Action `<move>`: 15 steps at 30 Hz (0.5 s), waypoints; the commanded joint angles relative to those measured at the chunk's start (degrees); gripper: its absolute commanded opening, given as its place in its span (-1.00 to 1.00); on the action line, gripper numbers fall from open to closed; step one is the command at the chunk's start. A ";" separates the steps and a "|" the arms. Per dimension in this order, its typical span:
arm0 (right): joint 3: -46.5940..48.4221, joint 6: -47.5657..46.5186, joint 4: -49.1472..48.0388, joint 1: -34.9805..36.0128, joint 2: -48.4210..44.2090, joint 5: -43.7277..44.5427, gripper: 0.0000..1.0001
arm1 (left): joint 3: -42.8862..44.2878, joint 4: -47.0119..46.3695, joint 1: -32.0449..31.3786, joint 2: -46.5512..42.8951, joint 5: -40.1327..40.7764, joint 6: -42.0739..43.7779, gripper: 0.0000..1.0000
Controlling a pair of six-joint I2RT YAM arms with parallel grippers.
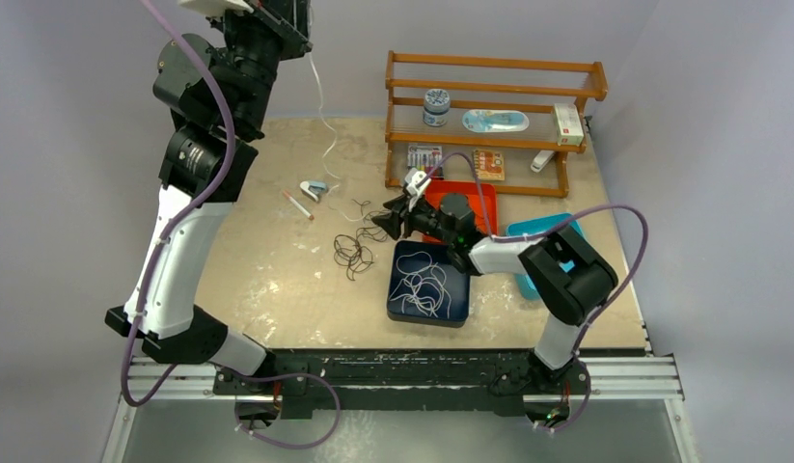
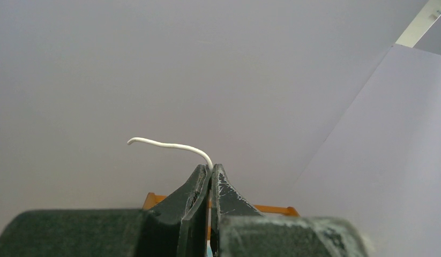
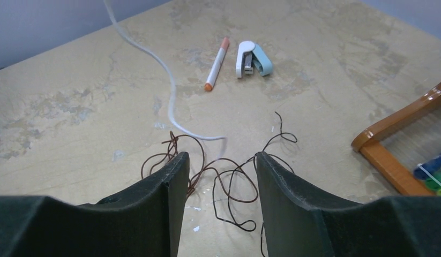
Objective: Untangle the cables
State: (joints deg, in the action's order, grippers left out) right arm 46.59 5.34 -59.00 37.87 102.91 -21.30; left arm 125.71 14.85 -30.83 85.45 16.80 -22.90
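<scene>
Left gripper point(image 2: 211, 170), raised far left, pinched white cable point(image 2: 170, 145); right gripper point(image 3: 221, 160) spread above dark cables point(image 1: 354, 254) on table point(image 1: 277, 280)

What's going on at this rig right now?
Cable untangling. The left claw, raised high, is shut on one end of a white cable that hangs down to the table. Its lower end lies by the dark cables, a loose tangle on the table. The right claw hovers open over that tangle, holding nothing. Other white cables lie in the blue tray.
</scene>
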 commanded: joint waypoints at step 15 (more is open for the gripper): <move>-7.89 -2.46 -6.87 0.12 -24.64 6.93 0.32 | -3.87 -0.90 -0.02 -3.71 1.23 1.30 -1.00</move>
State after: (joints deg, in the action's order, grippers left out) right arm 39.81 4.45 -59.86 37.87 82.26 -17.47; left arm 121.97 15.53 -30.83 83.48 17.47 -22.87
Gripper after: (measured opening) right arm 0.652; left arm 0.012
